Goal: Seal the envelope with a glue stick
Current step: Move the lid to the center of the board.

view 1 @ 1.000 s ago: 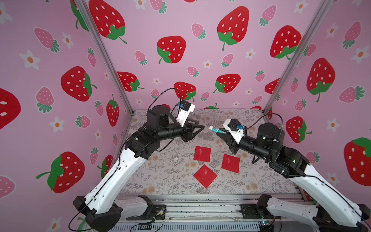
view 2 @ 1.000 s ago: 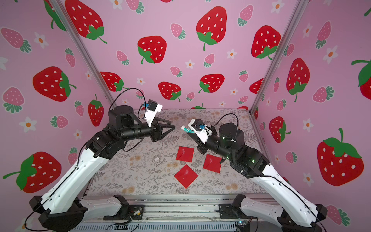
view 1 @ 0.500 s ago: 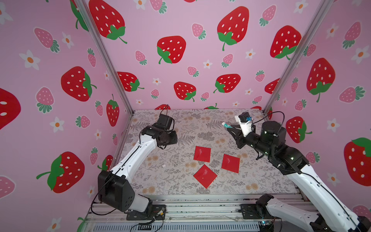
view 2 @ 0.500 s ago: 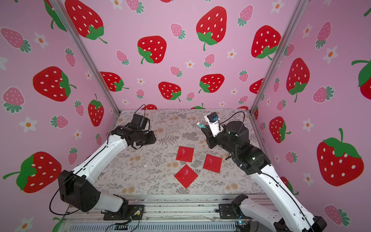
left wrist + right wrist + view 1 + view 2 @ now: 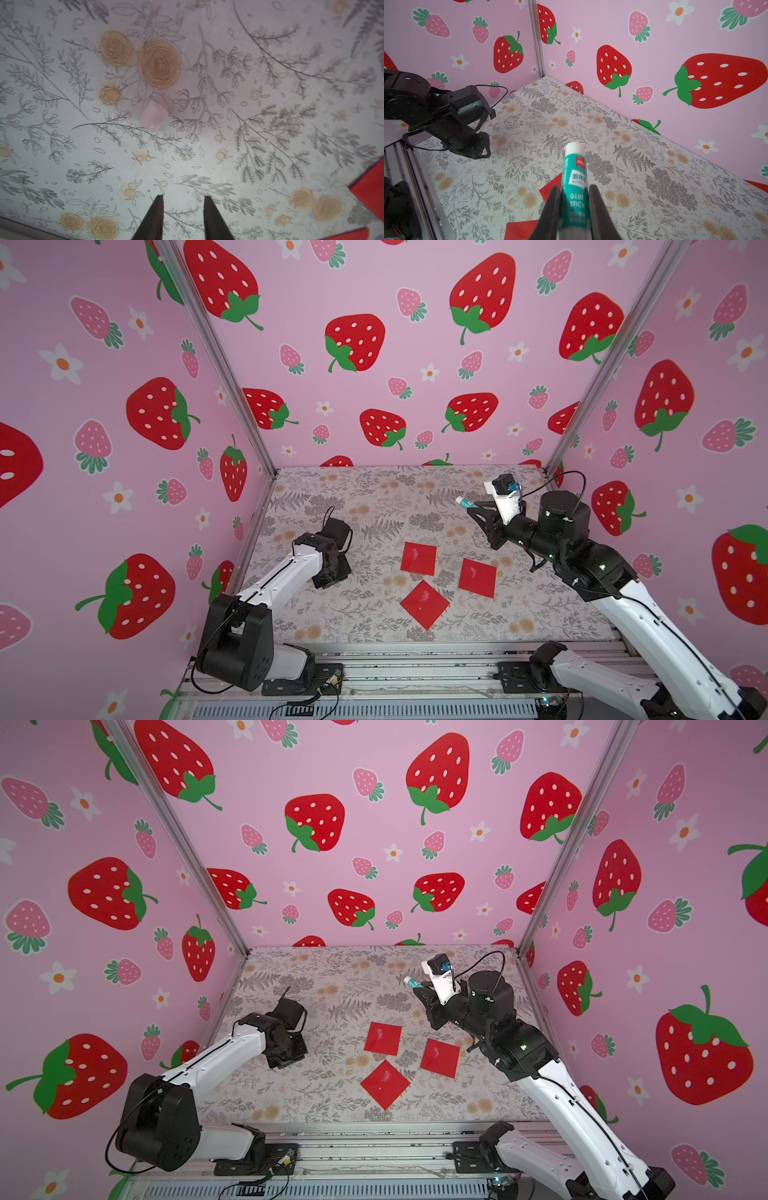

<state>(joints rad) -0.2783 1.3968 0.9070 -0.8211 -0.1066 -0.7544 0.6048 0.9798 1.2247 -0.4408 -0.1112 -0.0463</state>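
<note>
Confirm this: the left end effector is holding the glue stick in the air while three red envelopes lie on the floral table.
Wrong arm. The right end effector is holding the glue stick in the air, as the right wrist view shows, while three red envelopes lie on the floral table.

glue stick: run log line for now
right claw: shut on glue stick | left claw: open, empty | three red envelopes: flat, untouched

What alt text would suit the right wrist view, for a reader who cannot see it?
The right gripper grips a teal and white glue stick between its closed jaws, above a floral table. Red envelopes lie partly hidden below it, and the black left arm hangs near the corner of the pink strawberry walls.
</note>
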